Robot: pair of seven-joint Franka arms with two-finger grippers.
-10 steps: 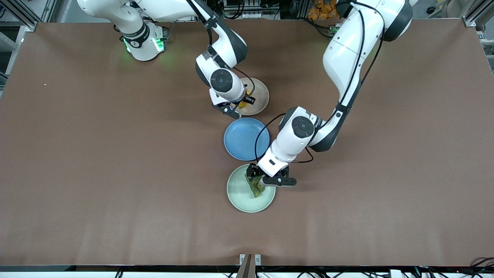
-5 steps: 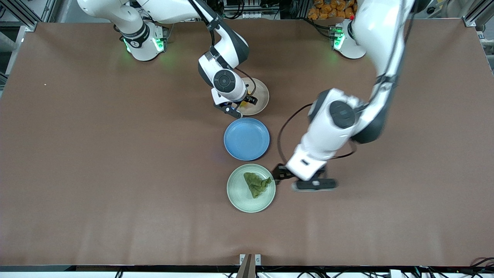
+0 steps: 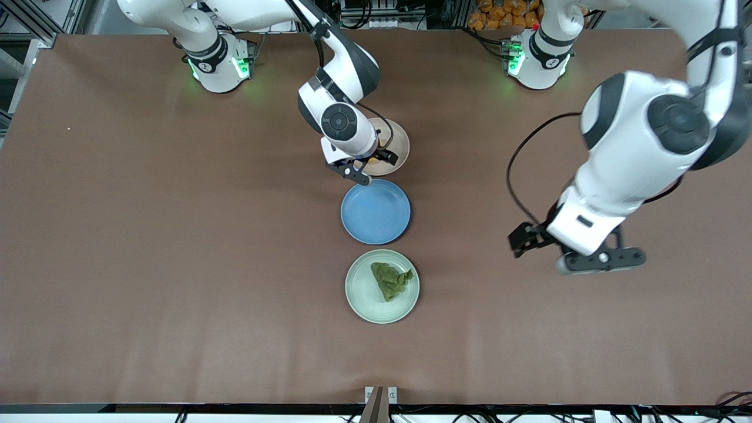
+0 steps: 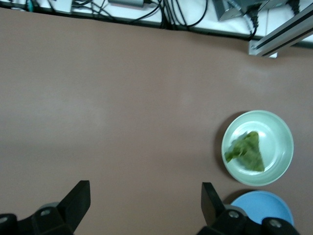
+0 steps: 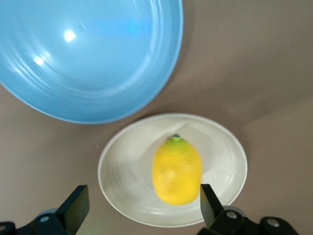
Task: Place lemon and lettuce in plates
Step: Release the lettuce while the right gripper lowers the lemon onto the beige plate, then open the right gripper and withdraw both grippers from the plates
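Both foods rest in their plates, and both robot hands hang open above the bench.

The lemon lies in the beige plate, directly under the right hand, fingers apart. The lettuce lies in the green plate; the left hand, spread and empty, hangs well apart toward its own end, apparently finished.

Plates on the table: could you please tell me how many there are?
3, in a line. The beige plate with the lemon lies farthest from the front camera, the blue plate in the middle, the green plate with the lettuce nearest.
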